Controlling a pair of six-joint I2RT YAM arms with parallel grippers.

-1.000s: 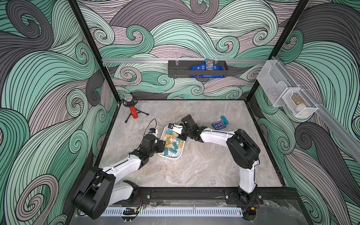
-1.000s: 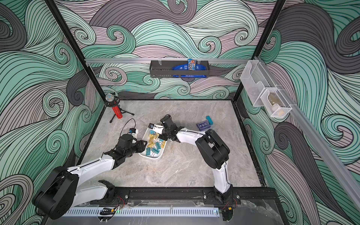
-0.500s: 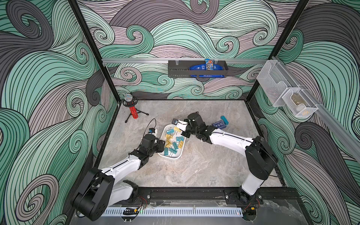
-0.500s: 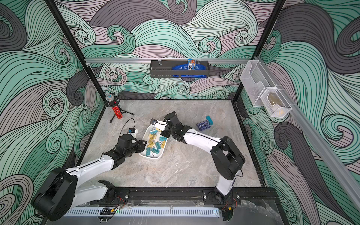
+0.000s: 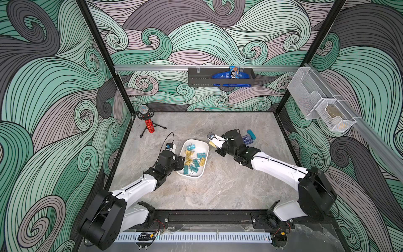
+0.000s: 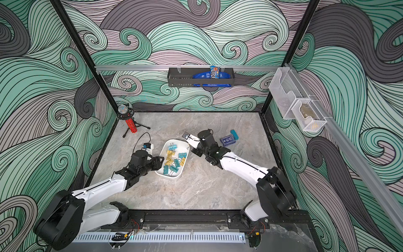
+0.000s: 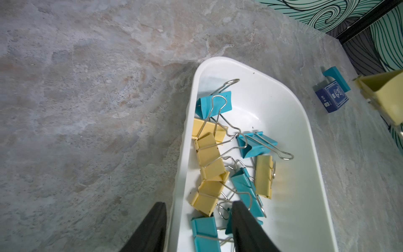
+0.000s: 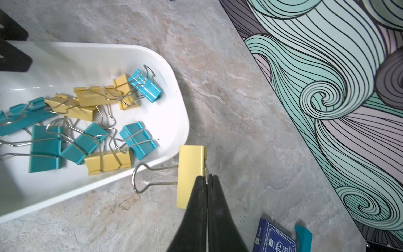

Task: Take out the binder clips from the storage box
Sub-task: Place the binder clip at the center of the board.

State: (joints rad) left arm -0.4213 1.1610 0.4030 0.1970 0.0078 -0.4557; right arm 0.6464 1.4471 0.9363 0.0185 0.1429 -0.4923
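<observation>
Jaws of our right gripper (image 8: pixel 206 176) are pressed shut on a pale yellow binder clip (image 8: pixel 189 174), just beside the storage box (image 8: pixel 174 122) rim. We should lower it onto the bare table (image 8: pixel 239 109), well apart. Our left gripper (image 7: pixel 198 204) stands open astride the box wall. Other binder clips (image 7: pixel 210 157), teal and yellow, lie tangled inside.

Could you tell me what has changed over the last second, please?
The right gripper, shut on a yellow binder clip, has drawn back from over the storage box to just beyond its rim. The left gripper still straddles the box's wall; the box stays put.
</observation>
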